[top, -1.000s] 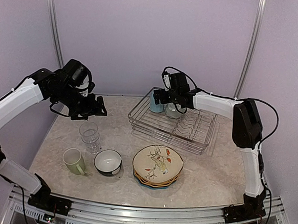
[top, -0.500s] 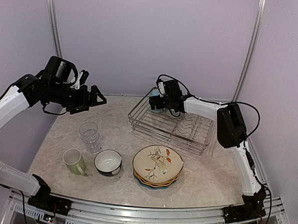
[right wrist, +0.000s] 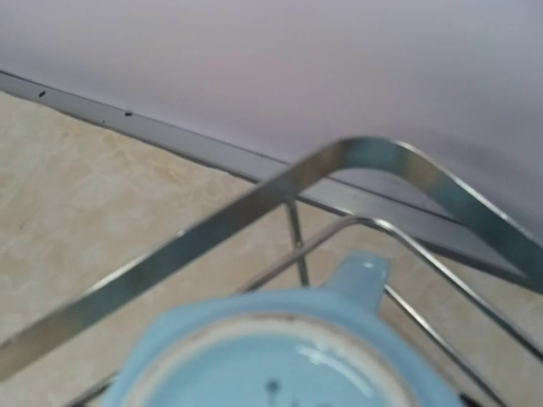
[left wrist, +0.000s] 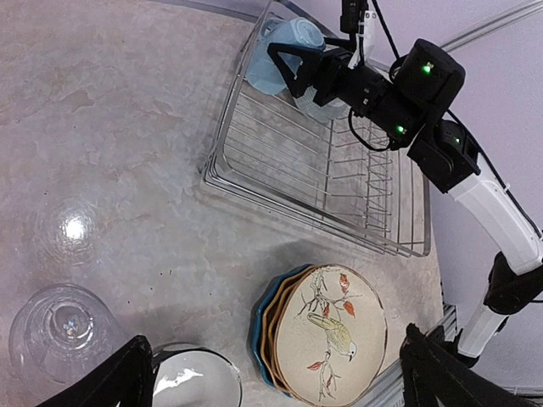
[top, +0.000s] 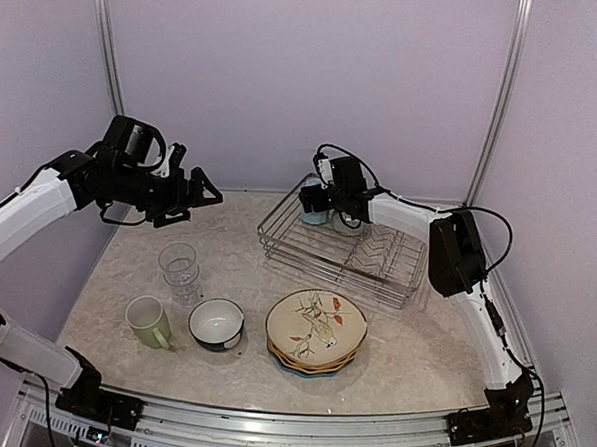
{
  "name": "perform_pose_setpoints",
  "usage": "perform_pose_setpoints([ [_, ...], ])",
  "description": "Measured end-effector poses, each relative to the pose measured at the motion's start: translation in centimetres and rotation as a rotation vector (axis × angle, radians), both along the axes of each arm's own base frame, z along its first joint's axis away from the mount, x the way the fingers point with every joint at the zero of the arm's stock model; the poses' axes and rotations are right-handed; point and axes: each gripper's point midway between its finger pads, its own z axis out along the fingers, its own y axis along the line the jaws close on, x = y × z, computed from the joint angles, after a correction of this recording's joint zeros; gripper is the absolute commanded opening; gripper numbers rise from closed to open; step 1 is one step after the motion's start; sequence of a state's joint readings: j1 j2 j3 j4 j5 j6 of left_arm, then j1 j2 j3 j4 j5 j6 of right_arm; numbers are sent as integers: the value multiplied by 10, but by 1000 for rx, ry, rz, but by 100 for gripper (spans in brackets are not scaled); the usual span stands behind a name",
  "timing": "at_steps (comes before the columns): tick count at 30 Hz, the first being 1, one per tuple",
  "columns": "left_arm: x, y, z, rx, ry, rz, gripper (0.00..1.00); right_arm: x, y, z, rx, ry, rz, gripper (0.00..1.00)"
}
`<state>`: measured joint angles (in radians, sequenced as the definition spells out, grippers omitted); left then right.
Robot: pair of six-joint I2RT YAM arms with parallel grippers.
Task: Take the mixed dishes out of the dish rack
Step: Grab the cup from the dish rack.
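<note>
The dish rack (top: 377, 258) stands at the back right and also shows in the left wrist view (left wrist: 322, 178). A light blue mug (top: 310, 210) sits upside down in its back left corner, beside a clear glass (top: 347, 224). My right gripper (top: 318, 197) is right over the mug; its fingers look spread in the left wrist view (left wrist: 299, 66). The right wrist view shows the mug's base (right wrist: 280, 356) close up, and none of its own fingers. My left gripper (top: 198, 192) is open and empty, high over the table's left side.
On the table stand a clear glass (top: 179, 267), a pale green mug (top: 149, 321), a dark bowl with a white inside (top: 216, 323) and a stack of plates with the bird-print one on top (top: 316, 330). The rack's wire rim (right wrist: 254, 203) runs close by the mug.
My right gripper has come down onto the light blue mug. My left arm has risen and swung its open gripper a little to the right.
</note>
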<state>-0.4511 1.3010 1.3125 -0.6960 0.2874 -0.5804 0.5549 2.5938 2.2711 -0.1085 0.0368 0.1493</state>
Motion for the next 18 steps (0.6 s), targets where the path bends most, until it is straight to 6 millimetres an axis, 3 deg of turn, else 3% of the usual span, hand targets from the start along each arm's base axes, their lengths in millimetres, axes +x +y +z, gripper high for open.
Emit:
perform_pose_setpoints([
  [4,5,-7,-7,-29,43,2,96,0,1,0,0,-2,16,69],
  [11,5,-12,-2,-103,90,38,96,-2,4,2,13,2,54,46],
  [18,-16,-10,17,-176,93,64,99,-22,-4,2,16,45,72,25],
])
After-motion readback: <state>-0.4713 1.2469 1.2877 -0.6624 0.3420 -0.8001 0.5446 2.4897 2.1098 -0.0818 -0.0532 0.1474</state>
